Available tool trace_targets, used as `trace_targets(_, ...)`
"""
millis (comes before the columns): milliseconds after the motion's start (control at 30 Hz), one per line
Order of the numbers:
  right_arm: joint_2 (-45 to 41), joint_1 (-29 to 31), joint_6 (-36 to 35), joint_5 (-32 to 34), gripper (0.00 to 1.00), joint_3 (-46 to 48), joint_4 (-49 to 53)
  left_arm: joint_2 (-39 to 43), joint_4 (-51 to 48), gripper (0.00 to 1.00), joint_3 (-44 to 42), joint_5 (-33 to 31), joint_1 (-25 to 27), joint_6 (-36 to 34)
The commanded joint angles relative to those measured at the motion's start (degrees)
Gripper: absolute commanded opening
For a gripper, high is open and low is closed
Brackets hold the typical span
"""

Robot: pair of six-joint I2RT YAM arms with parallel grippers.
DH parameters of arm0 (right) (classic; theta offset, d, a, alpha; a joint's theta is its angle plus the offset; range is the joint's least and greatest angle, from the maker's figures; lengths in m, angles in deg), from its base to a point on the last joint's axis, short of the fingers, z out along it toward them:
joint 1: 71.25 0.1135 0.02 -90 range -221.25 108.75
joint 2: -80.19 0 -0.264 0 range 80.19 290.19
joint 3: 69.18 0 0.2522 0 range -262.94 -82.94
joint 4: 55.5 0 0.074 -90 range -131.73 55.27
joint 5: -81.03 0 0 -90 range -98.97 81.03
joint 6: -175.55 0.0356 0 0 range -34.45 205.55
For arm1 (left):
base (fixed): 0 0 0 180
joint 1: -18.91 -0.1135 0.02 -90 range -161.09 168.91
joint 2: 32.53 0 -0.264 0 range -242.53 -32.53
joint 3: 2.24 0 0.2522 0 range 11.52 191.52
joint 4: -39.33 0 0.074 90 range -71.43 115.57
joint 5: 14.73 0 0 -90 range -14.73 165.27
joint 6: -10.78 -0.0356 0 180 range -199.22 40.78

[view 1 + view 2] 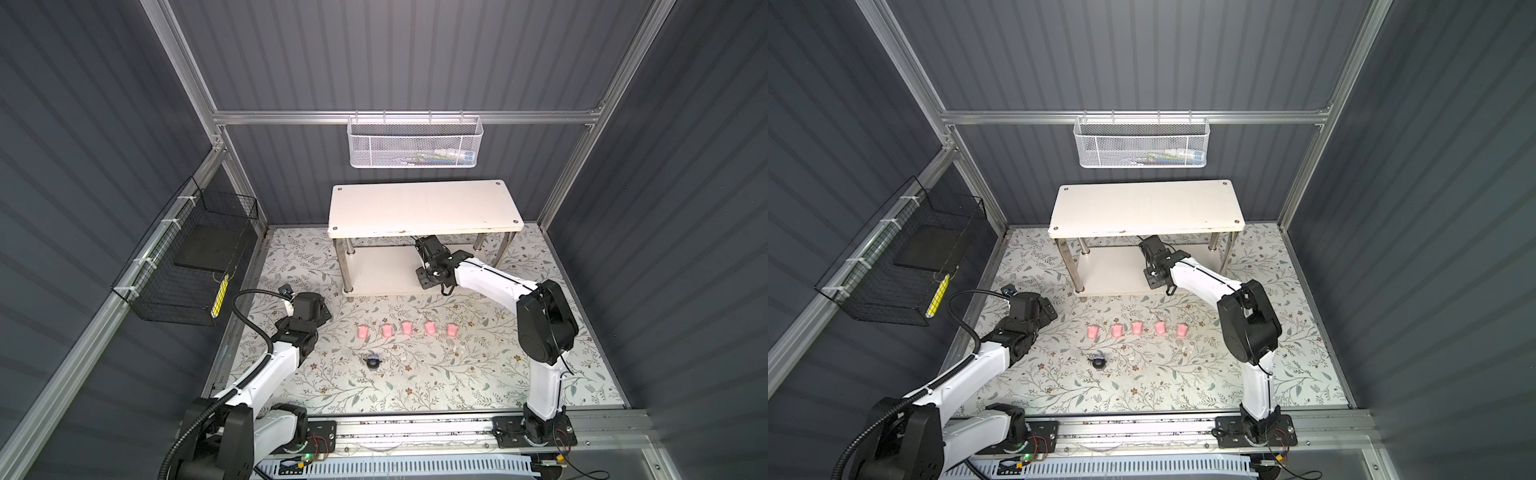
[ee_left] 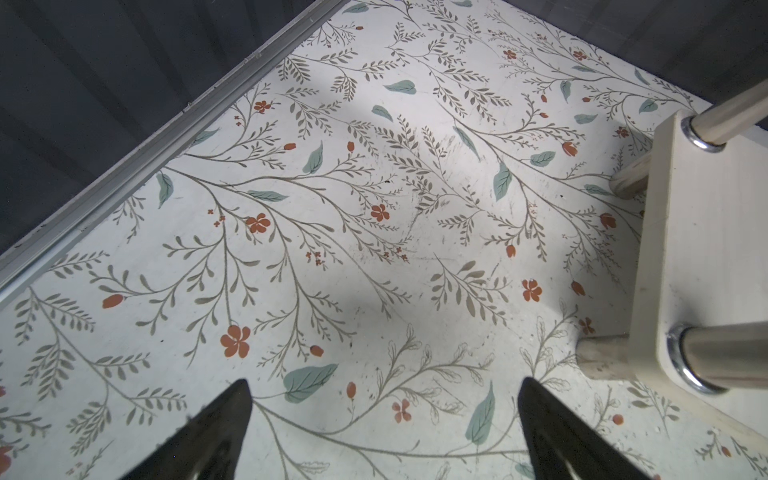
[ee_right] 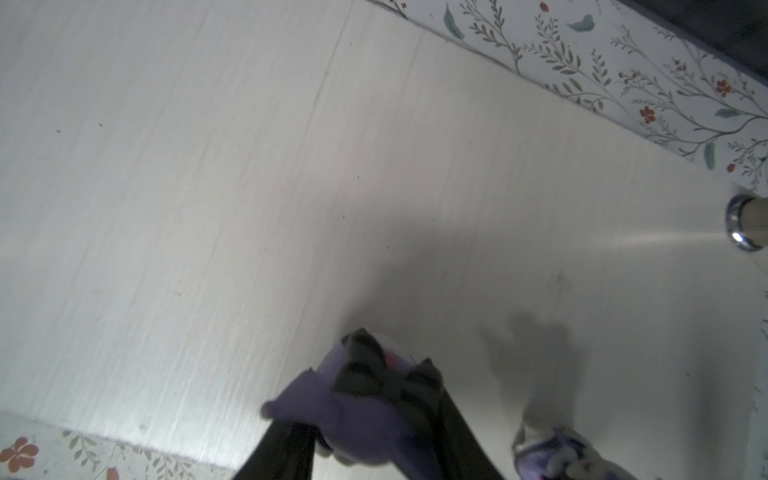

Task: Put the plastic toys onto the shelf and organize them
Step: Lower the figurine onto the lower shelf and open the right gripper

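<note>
Closest to my right wrist camera is the lavender toy point(image 3: 316, 403), pinched between the jaws of my right gripper point(image 3: 365, 419), which are drawn in tight on its body; its dark ears point away from me. It hangs low over the lower board point(image 3: 249, 208) of the shelf point(image 1: 424, 208), under the upper board point(image 1: 1142, 208), near the middle of the shelf's length; whether its base touches the board I cannot tell. Just beside it on that board stands a second lavender toy point(image 3: 557, 453). My left gripper point(image 2: 384, 380) is spread wide and empty over the mat point(image 2: 374, 249), off the shelf's left end near one leg point(image 2: 727, 357). In front of the shelf five pink toys point(image 1: 407, 327) sit in a row on the mat; a third dark toy point(image 1: 372, 360) sits farther out from the shelf than they do.

I judge the step in hand to be setting this one down. I'd lower until the base sits flat, keep it upright and clear of its neighbour, then part the jaws slowly and draw straight back out, clipping neither the neighbour nor the upper board; these toys look light enough that a jerk could topple both.
</note>
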Motion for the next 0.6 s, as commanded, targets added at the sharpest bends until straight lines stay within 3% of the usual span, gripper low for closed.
trace_targets(0,1.2,-0.4,-0.2,0.3,0.36,-2.2,-0.1,-0.1,-0.1,1.00,0.0,-0.8,0.1,-0.1)
trace_targets(567,3.2,-1.0,-0.2,-0.7,0.41,-3.3,0.7,-0.4,0.2,1.00,-0.2,-0.7,0.1,0.1)
